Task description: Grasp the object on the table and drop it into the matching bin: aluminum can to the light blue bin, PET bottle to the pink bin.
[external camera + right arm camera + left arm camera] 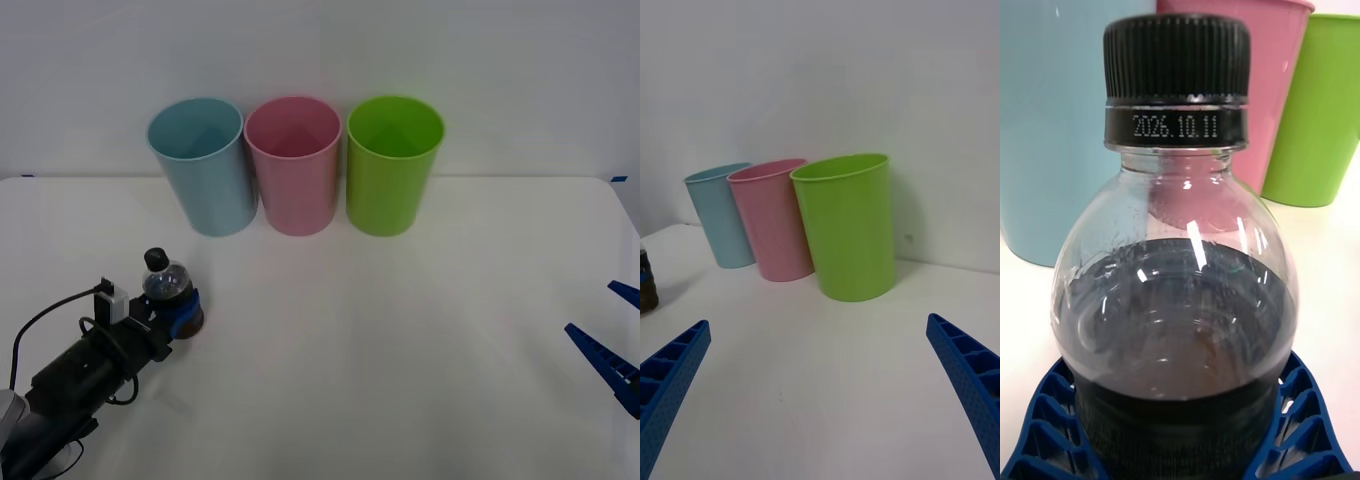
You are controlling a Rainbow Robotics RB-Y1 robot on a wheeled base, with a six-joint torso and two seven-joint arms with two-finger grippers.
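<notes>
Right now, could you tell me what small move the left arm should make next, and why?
Probably lift straight up: the left tool has its blue fingers wrapped around the small clear plastic bottle with black cap, which stands upright on the white table, lower than the tall pink plastic bin.

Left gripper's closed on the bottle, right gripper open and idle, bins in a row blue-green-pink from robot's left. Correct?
Bin order is wrong. The front view shows light blue bin, pink bin, then lime green bin: pink is in the middle. The rest holds: left gripper is closed on the bottle, right gripper open and idle.
</notes>
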